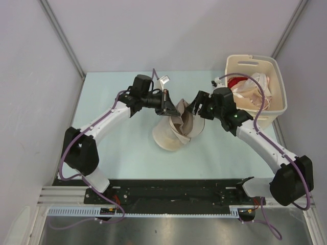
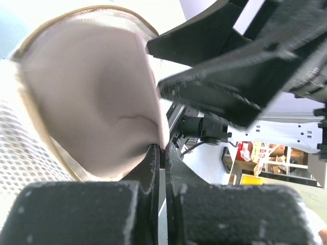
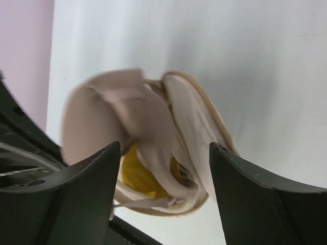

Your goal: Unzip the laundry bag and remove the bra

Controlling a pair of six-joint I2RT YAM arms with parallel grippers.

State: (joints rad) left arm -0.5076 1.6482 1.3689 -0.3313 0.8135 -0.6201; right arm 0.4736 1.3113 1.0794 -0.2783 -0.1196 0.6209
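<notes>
Two left fingers point(image 2: 153, 163) are pressed together on a fold of cream fabric at the edge of the bag point(image 2: 92, 102), pinching one flap and holding it up off the tabletop point(image 1: 117, 153). The right fingers point(image 3: 97, 168) are spread wide and touch nothing. They are aimed at the bag's gaping mouth from the other side, and the bag sits in the gap between them, just beyond their tips. Inside that mouth the yellow bra point(image 3: 138, 173) shows low down, tucked under the folded cream flaps and partly hidden by them. From above, the bag is held up over the middle of the tabletop between the two arms, its lower half hanging down and its upper part bunched upward. A cream basket point(image 1: 276, 76) holding pale and red cloth stands at the far right corner, well apart.
</notes>
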